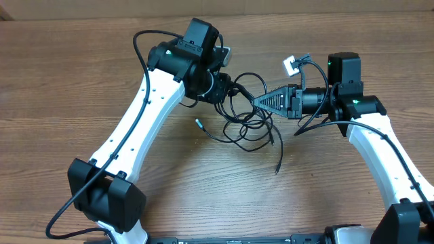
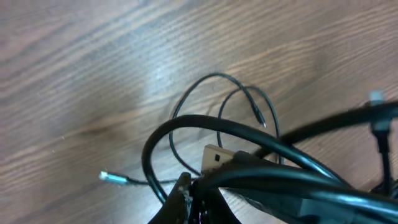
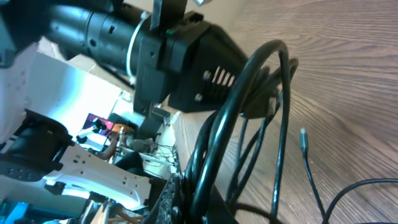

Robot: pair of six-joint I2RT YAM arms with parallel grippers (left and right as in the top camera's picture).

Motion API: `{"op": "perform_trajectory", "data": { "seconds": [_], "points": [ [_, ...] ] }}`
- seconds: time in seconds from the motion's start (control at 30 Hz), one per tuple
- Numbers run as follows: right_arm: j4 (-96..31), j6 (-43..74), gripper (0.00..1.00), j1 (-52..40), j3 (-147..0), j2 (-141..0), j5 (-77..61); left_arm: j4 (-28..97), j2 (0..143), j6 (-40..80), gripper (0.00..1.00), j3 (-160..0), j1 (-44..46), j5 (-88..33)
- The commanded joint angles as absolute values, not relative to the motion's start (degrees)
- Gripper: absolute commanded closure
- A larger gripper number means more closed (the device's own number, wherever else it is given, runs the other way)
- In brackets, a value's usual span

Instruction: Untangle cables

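A brown wood-grain surface [image 1: 81,74] seen from above, with two white and black robot arms reaching in from the near edge. The left arm [image 1: 146,108] rises from the near left corner and the right arm [image 1: 380,135] from the near right corner; their tips face each other close together, a little toward the far edge. Between and just below those tips hang the cables [image 1: 247,129], a loose tangle of thin black cords looping over one another around the middle of the surface. One cord ends in a small silver plug [image 1: 199,123] hanging in the air just left of the tangle. Another loose end [image 1: 277,169] trails toward the near edge. A small white wrist camera sits on the right arm, on the far-edge side. The right jaws taper together to a closed point at the right side of the tangle, pinching cords that run up past the wrist camera. The left jaws are hidden beneath the wrist, with cords pressed close around them, so whether they are gripping cannot be told.
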State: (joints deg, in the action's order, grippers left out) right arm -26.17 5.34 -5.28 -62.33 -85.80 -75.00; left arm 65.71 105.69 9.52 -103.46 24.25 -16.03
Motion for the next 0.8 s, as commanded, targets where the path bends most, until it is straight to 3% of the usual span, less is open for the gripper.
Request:
{"op": "perform_trajectory", "data": {
  "seconds": [0.0,0.07,0.2,0.37,0.6,0.77],
  "points": [
    [-25.19,5.15,0.96,-5.06,-63.13,-85.25,-84.18,63.79,102.94,6.76,0.96,-104.16,20.10,-13.39],
    [-24.32,5.15,0.96,-5.06,-63.13,-85.25,-85.93,62.06,101.91,6.11,0.96,-104.16,18.41,-16.34],
    [-21.45,5.19,0.96,-5.06,-63.13,-85.25,-86.83,60.40,101.41,0.78,0.96,-104.16,15.79,-36.21],
    [-21.91,12.75,0.96,-5.06,-63.13,-85.25,-69.25,66.22,101.45,-13.72,0.96,-104.14,15.35,-59.11],
    [-34.13,26.48,0.96,-5.06,-63.11,-85.25,-21.08,71.79,101.45,-15.38,0.96,-104.16,11.92,-53.10],
    [-41.76,28.71,0.96,-5.06,-63.11,-85.25,-4.91,72.55,101.45,-14.57,0.96,-104.16,7.60,-52.34]
  ]
}}
